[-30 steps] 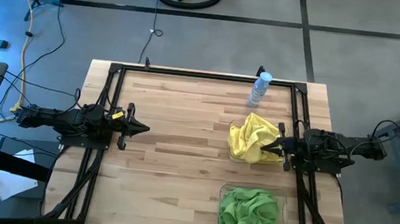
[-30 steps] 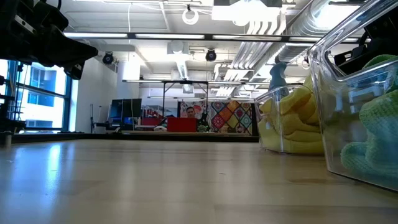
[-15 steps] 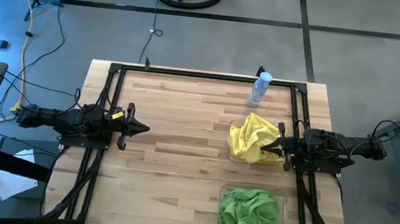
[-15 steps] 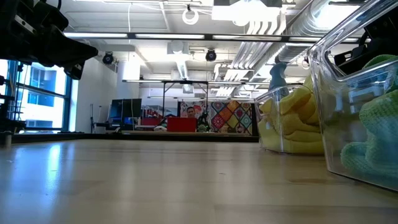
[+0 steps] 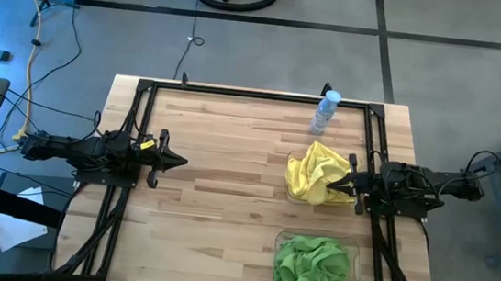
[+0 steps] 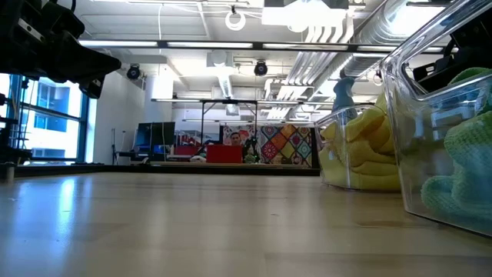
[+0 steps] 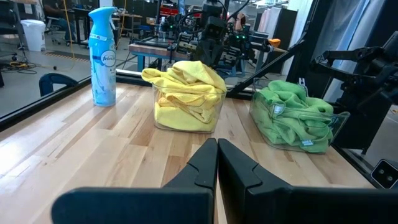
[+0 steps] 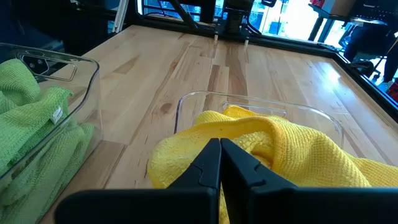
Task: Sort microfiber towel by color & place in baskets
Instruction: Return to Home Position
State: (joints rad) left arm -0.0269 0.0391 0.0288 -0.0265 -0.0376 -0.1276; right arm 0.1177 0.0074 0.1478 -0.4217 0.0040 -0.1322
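Observation:
Bright yellow towels [image 5: 318, 173] lie heaped in the farther clear basket [image 5: 289, 192], rising above its rim. Bright green towels [image 5: 313, 264] fill the nearer clear basket [image 5: 358, 273] by the table's near edge. My right gripper [image 5: 336, 185] is shut and empty, its tips level over the right edge of the yellow heap [image 8: 280, 155]. My left gripper [image 5: 180, 160] is shut and empty over the bare wood on the table's left side, pointing at both baskets [image 7: 186, 93], [image 7: 292, 115].
A blue spray bottle with a blue cap [image 5: 325, 112] stands near the far edge, just beyond the yellow basket. A black metal frame [image 5: 237, 92] runs round the table's edges. Bare wood [image 5: 225, 212] spreads between my left gripper and the baskets.

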